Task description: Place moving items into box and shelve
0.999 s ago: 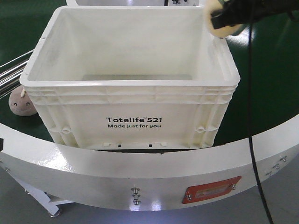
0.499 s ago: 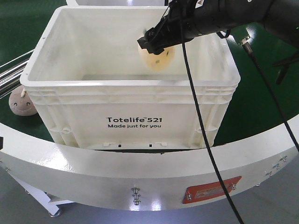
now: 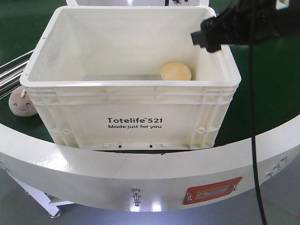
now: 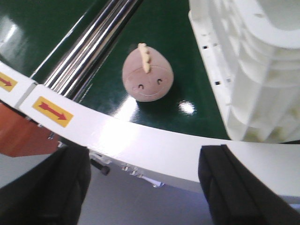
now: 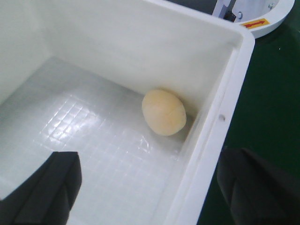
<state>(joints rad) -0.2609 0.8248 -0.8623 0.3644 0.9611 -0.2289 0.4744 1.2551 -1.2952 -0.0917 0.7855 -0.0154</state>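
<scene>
**One plush in the box, one still outside, both grippers empty**

A white box [image 3: 126, 122] stands open on a green belt [image 4: 154, 18], behind a curved white rail [image 3: 140, 164]. Seen from the front, a cream plush [image 5: 164, 112] lies on the box floor toward 3 o'clock, close to the right wall. The right wrist view shows it tucked near a corner. Whether it touches the wall cannot be told. Nothing else is in the box.

The right gripper [image 3: 208, 37] hangs above the box's right rim, at about 2 o'clock from the box's centre in the front view. Its wrist camera shows the two dark fingers spread wide with nothing between them, so it is released and empty.

A second, pinkish-brown plush [image 4: 147, 77] sits on the belt outside the box, at 9 o'clock from it in the front view and just beside the left wall. It has a stitched smiling face and a pale tuft on top. Steel rods [image 4: 89, 42] run past it at its 10 o'clock in the left wrist view.

The left gripper [image 4: 150, 187] hovers over the rail, at 6 o'clock from that plush. Its fingers are wide apart and hold nothing.

As a judgement, the task is partly done. One item is packed, at least one more waits to be picked up and dropped in, and the left gripper seems well placed for it. The box has not been shelved, and no shelf is visible in any view.
</scene>
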